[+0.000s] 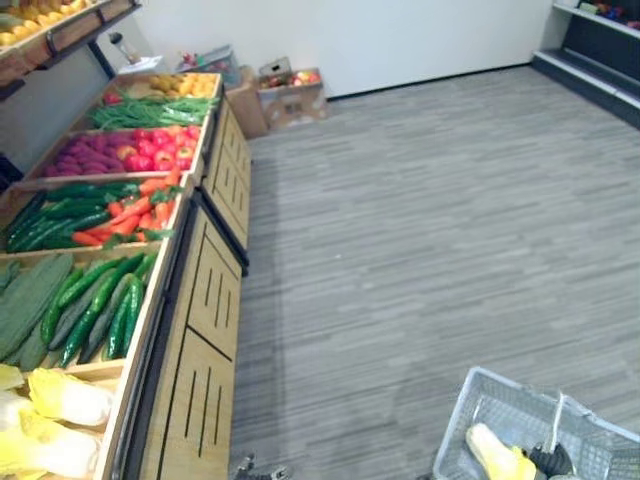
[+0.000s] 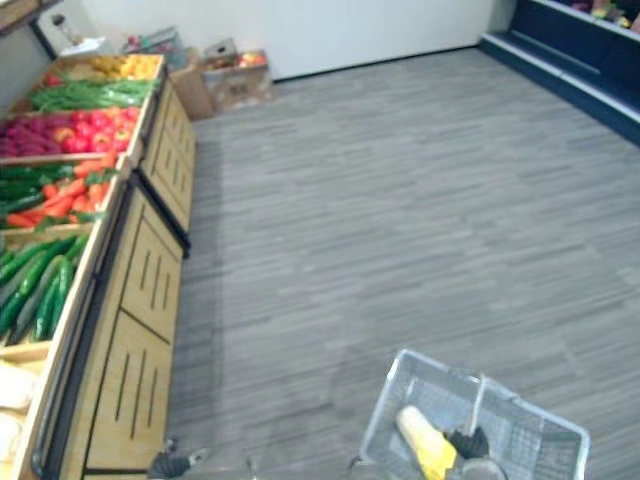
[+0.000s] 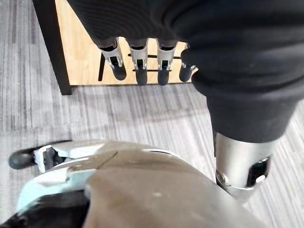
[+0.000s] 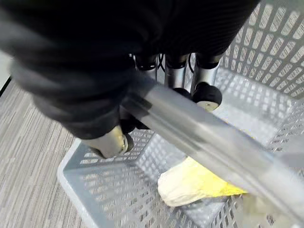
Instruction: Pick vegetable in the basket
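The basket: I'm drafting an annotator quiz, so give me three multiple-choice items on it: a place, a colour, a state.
1. Where is the basket?
A. On a table
B. At the robot's right, over the floor
C. On a wall shelf

2. What colour is the vegetable in it?
A. Pale yellow
B. Red
C. Dark green

3. How is the right hand on it?
A. Open, clear of it
B. Fingers curled round the handle
C. Flat on the vegetable

1 B: it shows low right in both eye views, over grey flooring.
2 A: the leafy piece inside is yellowish.
3 B: the right wrist view shows fingers wrapped round the grey bar.
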### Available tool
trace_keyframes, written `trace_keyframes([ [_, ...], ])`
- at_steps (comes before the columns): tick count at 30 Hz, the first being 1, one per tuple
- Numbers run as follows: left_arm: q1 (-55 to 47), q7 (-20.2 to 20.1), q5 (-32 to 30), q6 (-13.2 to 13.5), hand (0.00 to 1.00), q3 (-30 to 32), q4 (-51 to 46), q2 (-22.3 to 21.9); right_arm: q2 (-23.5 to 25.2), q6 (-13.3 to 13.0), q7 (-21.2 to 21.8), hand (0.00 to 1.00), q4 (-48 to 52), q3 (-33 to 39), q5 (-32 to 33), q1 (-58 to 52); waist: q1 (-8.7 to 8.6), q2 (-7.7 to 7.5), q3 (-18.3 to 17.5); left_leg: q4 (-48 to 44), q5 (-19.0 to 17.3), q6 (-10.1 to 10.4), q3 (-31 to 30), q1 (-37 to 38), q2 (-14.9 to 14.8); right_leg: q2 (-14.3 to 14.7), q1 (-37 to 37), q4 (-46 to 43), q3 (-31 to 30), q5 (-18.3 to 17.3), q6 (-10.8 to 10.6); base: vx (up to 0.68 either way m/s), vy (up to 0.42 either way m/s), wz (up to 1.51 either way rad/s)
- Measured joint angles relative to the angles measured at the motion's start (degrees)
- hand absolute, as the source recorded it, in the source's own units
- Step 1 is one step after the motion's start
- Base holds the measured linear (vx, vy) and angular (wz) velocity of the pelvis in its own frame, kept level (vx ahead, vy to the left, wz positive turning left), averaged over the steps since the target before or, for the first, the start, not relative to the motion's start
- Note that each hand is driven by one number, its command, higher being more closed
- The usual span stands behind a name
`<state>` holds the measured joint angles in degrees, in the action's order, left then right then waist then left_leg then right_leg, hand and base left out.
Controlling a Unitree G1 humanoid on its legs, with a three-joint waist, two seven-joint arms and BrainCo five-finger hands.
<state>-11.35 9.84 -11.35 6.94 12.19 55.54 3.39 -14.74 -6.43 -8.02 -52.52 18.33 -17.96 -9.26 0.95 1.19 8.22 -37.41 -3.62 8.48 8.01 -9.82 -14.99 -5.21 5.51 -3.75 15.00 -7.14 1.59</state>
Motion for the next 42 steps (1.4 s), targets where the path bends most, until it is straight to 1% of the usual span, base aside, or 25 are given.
trace_keyframes([
  [3,0.05,0.40,-0.03,-0.42,0.00,0.20,-0.40,0.05,0.06,0.02,-0.24,1.00,0.53,1.09,0.02,-1.61,-0.09,-0.54,0.09,15.22,0.06,0.13,5.44,0.13,3.16,-1.58,2.22,0.88,2.86,-0.80,-1.27,0.15,0.024,0.41],
  [6,-0.25,1.07,-0.09,-1.33,0.00,0.15,-0.38,-0.18,0.21,0.02,-0.28,1.00,0.91,1.07,-0.01,-1.59,-0.19,-0.37,0.06,32.42,3.44,-0.06,3.03,0.49,7.48,-1.94,2.76,1.05,4.12,-1.64,-3.33,0.21,0.165,0.30],
  [7,-0.54,1.13,-0.08,-1.37,0.00,0.13,-0.33,-0.51,0.19,0.01,-0.37,1.00,0.94,1.02,-0.03,-1.45,0.71,0.10,0.06,35.65,4.07,-0.62,1.87,1.02,7.62,-1.38,3.12,1.06,3.84,-2.15,-4.32,0.21,0.216,-0.01],
  [8,-0.86,1.15,-0.08,-1.37,0.00,0.14,-0.33,-0.76,0.17,0.01,-0.49,1.00,0.93,1.01,-0.03,-1.53,0.96,0.48,-0.04,36.33,4.60,-1.37,1.77,1.13,7.37,-0.93,3.61,1.06,3.77,-2.54,-4.95,0.24,0.224,-0.03],
  [9,-1.05,1.21,-0.07,-1.36,0.00,0.39,-0.32,-0.59,0.87,0.08,-0.65,1.00,0.87,0.70,-0.06,-1.59,1.08,0.13,-0.07,35.23,8.10,-3.57,1.71,1.41,7.73,-1.33,4.98,1.16,3.71,-3.25,-6.13,0.25,0.204,0.05],
  [12,-1.26,1.20,-0.13,-1.37,0.00,0.29,-0.35,1.31,3.01,-0.07,-0.64,1.00,0.88,-2.22,-0.04,-0.45,1.96,-4.00,-0.59,33.41,5.30,-5.93,3.90,1.94,11.71,-5.38,5.74,1.74,2.82,-3.35,-7.44,0.25,0.155,-0.04],
  [14,-1.25,1.21,-0.24,-1.37,0.00,0.32,-0.34,1.57,3.17,-0.06,-0.65,1.00,0.74,-2.72,-0.07,0.02,2.27,-4.68,-0.73,32.87,3.59,-7.00,4.49,2.20,13.56,-7.48,5.52,0.80,1.16,-2.64,-8.58,0.26,0.168,-0.05],
  [17,-1.68,1.39,-0.27,-1.42,0.00,0.05,-0.14,1.48,3.24,-0.07,-0.99,1.00,-0.10,-2.65,-0.07,0.91,3.23,-3.78,-1.15,33.46,1.52,-7.92,5.76,4.23,14.24,-9.50,0.08,-11.30,-3.17,-2.50,-8.82,0.28,0.220,-0.21],
  [18,-2.21,1.42,-0.44,-1.51,0.00,-0.40,-0.15,1.56,3.30,-0.11,-1.73,1.00,0.02,-2.55,-0.07,1.45,3.02,-4.13,-1.01,33.42,0.59,-8.34,6.13,5.66,14.30,-10.53,-4.12,-21.16,-5.51,-1.71,-10.15,0.17,0.128,-0.08],
  [19,-2.54,1.52,-0.72,-1.90,0.00,-0.88,-0.21,2.01,3.19,-0.20,-1.73,1.00,0.10,-3.09,-0.10,1.80,2.79,-4.10,-1.19,33.26,-0.81,-8.66,6.17,7.55,14.38,-11.52,-7.48,-30.20,-6.77,1.51,-12.67,0.22,0.152,-0.06],
  [20,-2.61,1.69,-0.75,-2.18,0.00,-1.19,-0.26,2.28,3.34,-0.26,-1.76,1.00,0.10,-3.61,-0.10,1.95,2.82,-4.17,-1.26,33.26,-1.41,-8.83,6.17,8.57,14.37,-11.79,-8.90,-33.87,-7.52,3.84,-12.64,0.27,0.109,0.06],
  [22,-3.37,2.31,-0.80,-2.22,0.00,-2.02,-1.10,3.21,4.16,-0.29,-1.68,1.00,0.00,-5.45,-0.17,2.08,2.57,-5.22,-1.20,33.21,-2.49,-9.90,4.93,12.68,14.27,-12.18,-12.40,-43.98,-9.40,16.76,-12.97,0.37,0.093,0.28],
  [24,-3.58,2.36,-0.82,-2.31,0.00,-1.95,-2.70,3.26,4.95,-0.33,-1.70,1.00,-0.02,-5.40,-0.17,1.73,1.57,-5.31,-1.13,33.22,-2.92,-10.77,2.49,14.54,13.62,-12.32,-14.40,-50.46,-9.58,23.47,-13.30,0.35,0.006,0.61],
  [25,-3.03,2.33,-0.82,-2.44,0.00,-1.93,-3.20,3.28,4.96,-0.54,-1.73,1.00,0.33,-5.02,-0.14,1.72,1.09,-5.41,-1.06,33.27,-3.01,-10.91,0.33,15.31,13.46,-12.19,-17.12,-58.24,-9.38,19.66,-10.99,0.33,-0.031,0.73],
  [26,-2.79,2.33,-0.82,-2.46,0.00,-1.82,-3.38,3.29,4.95,-0.59,-1.72,1.00,0.66,-4.49,-0.13,1.72,0.81,-5.28,-0.98,33.28,-3.06,-10.98,-0.81,15.75,13.30,-11.92,-18.26,-61.02,-9.46,17.68,-10.14,0.31,-0.060,0.72],
  [27,-2.36,2.22,-0.84,-2.46,0.00,-1.66,-3.61,3.25,4.95,-0.62,-1.66,1.00,1.58,-3.08,-0.08,1.33,0.52,-4.73,-0.69,33.29,-3.47,-11.37,-2.74,16.92,12.81,-11.26,-19.79,-63.78,-9.68,14.65,-7.39,0.23,-0.067,0.52],
  [28,-2.15,2.19,-0.94,-2.45,0.00,-1.64,-3.64,3.16,4.94,-0.62,-1.61,1.00,2.12,-2.62,-0.07,1.02,0.52,-4.46,-0.63,33.18,-3.97,-11.32,-3.59,17.34,12.56,-10.54,-20.52,-63.70,-10.28,13.18,-6.49,0.30,-0.129,0.63],
  [29,-1.74,2.14,-1.14,-2.44,0.00,-1.74,-3.57,3.05,4.97,-0.93,-1.47,1.00,2.73,-2.18,-0.02,0.58,0.47,-4.16,-0.60,33.00,-5.41,-10.51,-5.40,18.20,12.16,-8.40,-22.43,-60.69,-13.01,9.31,-5.39,0.28,-0.174,0.63],
  [32,-1.21,1.83,-1.19,-2.43,0.00,-1.64,-2.97,3.04,5.53,-1.22,-1.24,1.00,2.67,-0.79,0.10,0.20,0.19,-4.01,-0.31,30.97,-8.84,-8.52,-7.92,19.61,10.89,-5.57,-22.12,-42.22,-16.74,3.71,-5.56,0.23,-0.207,0.51],
  [35,-2.11,1.47,-1.20,-2.43,0.00,-0.02,-1.95,2.72,6.63,-1.13,-0.68,1.00,2.53,-0.74,0.23,-0.05,0.80,-3.38,-0.20,26.10,-15.34,-4.84,-8.74,20.15,6.89,-3.65,-19.50,-20.10,-17.05,4.15,-6.21,0.26,-0.372,0.16],
  [36,-3.10,1.44,-1.20,-2.44,0.00,0.78,-1.67,2.85,7.37,-1.20,-0.39,1.00,2.16,-0.81,0.21,-0.34,0.88,-4.28,-0.66,24.59,-17.87,-2.44,-9.17,20.50,5.43,-3.49,-18.91,-13.59,-17.14,6.27,-9.69,0.31,-0.442,0.16],
  [37,-2.85,1.43,-1.21,-2.54,0.00,1.37,-0.52,2.45,7.07,-1.08,-0.30,1.00,1.54,-0.64,0.22,-0.24,0.83,-3.35,-0.63,24.40,-18.67,-1.61,-9.72,20.89,3.46,-1.79,-18.57,-14.39,-15.96,5.70,-12.07,0.37,-0.436,0.19],
  [38,-3.19,1.04,-1.21,-2.44,0.00,1.66,0.06,0.50,6.58,-0.95,-0.26,1.00,0.78,0.39,0.21,-0.09,0.96,-1.48,-1.65,25.45,-17.24,-1.41,-10.19,21.11,0.65,1.33,-18.97,-15.31,-14.60,3.19,-10.33,0.30,-0.331,0.12],
  [40,-3.15,1.06,-1.23,-2.15,0.00,2.36,0.53,-0.29,6.46,-0.75,-0.25,1.00,-0.43,2.01,0.21,0.53,0.73,-1.52,-1.59,25.63,-11.79,-1.06,-10.88,20.72,-0.58,1.76,-20.12,-19.92,-12.35,-0.56,-8.05,0.33,-0.445,0.25],
  [42,-2.76,1.13,-1.23,-2.12,0.00,2.95,0.60,-1.08,6.48,-0.52,-0.31,1.00,-1.59,3.74,0.49,-0.67,-0.05,-0.65,-2.18,23.98,-8.75,-1.46,-13.35,19.60,-1.66,1.73,-18.55,-21.42,-9.05,-3.31,-6.62,0.30,-0.365,0.69],
])
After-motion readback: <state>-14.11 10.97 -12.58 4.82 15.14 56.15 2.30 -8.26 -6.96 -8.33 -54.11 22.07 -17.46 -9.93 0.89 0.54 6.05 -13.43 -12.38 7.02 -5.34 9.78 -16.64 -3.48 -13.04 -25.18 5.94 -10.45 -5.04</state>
